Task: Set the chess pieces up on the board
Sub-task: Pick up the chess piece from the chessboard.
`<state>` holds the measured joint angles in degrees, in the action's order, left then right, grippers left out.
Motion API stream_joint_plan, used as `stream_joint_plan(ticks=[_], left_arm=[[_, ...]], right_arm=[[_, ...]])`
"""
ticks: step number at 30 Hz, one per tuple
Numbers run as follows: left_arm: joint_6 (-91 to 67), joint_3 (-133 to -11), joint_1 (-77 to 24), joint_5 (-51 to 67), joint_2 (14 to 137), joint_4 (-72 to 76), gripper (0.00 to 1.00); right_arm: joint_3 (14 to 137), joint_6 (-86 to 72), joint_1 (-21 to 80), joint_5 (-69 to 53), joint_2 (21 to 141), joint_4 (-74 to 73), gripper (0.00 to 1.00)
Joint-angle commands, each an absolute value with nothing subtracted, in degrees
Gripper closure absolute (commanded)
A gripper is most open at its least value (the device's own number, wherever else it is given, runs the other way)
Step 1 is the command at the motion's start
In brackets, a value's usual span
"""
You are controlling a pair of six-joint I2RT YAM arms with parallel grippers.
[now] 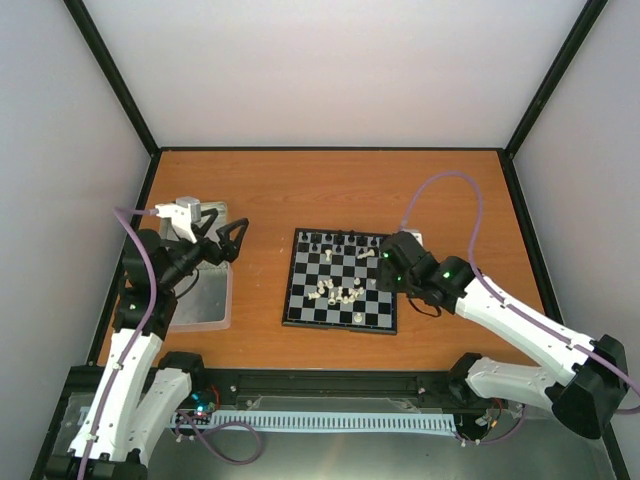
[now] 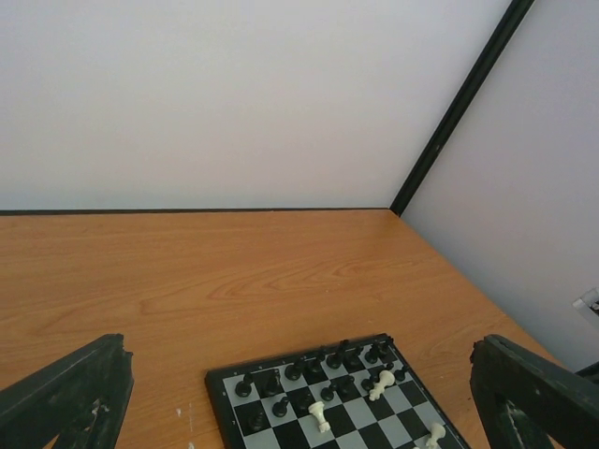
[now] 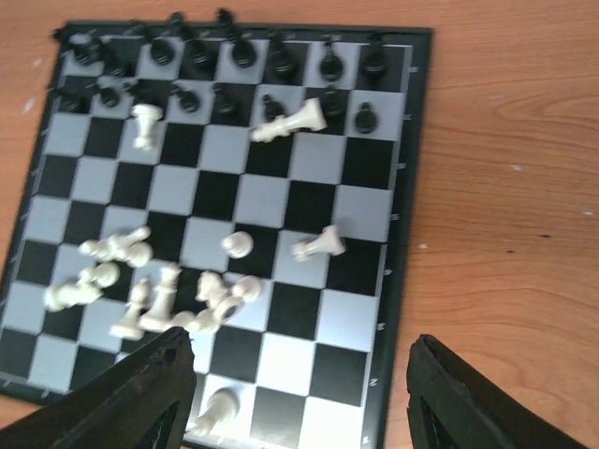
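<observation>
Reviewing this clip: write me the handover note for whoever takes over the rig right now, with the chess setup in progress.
Left gripper: open, empty, left of the board.
Right gripper: open, empty, over the board's right edge.
Done: black pieces stand along the two far rows.
Left: white pieces lie scattered mid-board, mostly toppled; two lie among the black ones. Stand them in the near rows.

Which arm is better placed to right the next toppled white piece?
Right: the right end effector hangs open over the right edge of the board, toppled cream-white pieces ahead of its fingers. The left end effector sits off the board by the tray.
</observation>
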<state>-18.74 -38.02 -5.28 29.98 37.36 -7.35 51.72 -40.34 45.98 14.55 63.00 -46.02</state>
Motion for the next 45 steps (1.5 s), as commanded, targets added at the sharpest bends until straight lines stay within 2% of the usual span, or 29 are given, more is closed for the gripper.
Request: stream_joint_plan(ticks=[1, 10, 16, 18, 29, 45], left_arm=[[-19.7, -39.7, -5.6, 27.4, 37.4, -6.3, 0.00], [-16.6, -37.7, -5.6, 29.9, 35.9, -5.1, 0.00], [-17.3, -36.2, -5.6, 31.8, 34.5, -3.5, 0.00], [-17.4, -36.0, -5.6, 32.2, 34.3, -3.0, 0.00], [-17.7, -36.1, -5.6, 33.7, 35.4, -2.9, 0.00], [-18.3, -35.8, -5.6, 33.1, 35.3, -2.6, 0.00]], right_arm=[[48.3, -41.2, 41.0, 16.3, 61.6, -43.3, 0.38], [46.3, -42.4, 35.7, 8.9, 69.2, -35.9, 0.41], [48.8, -41.5, 35.4, 6.8, 78.4, -34.7, 0.57], [49.3, -41.4, 35.4, 6.2, 80.5, -34.8, 0.59], [51.9, -40.8, 35.5, 4.5, 85.7, -34.1, 0.56], [55.9, -40.0, 35.6, 9.5, 92.3, -36.0, 0.56]])
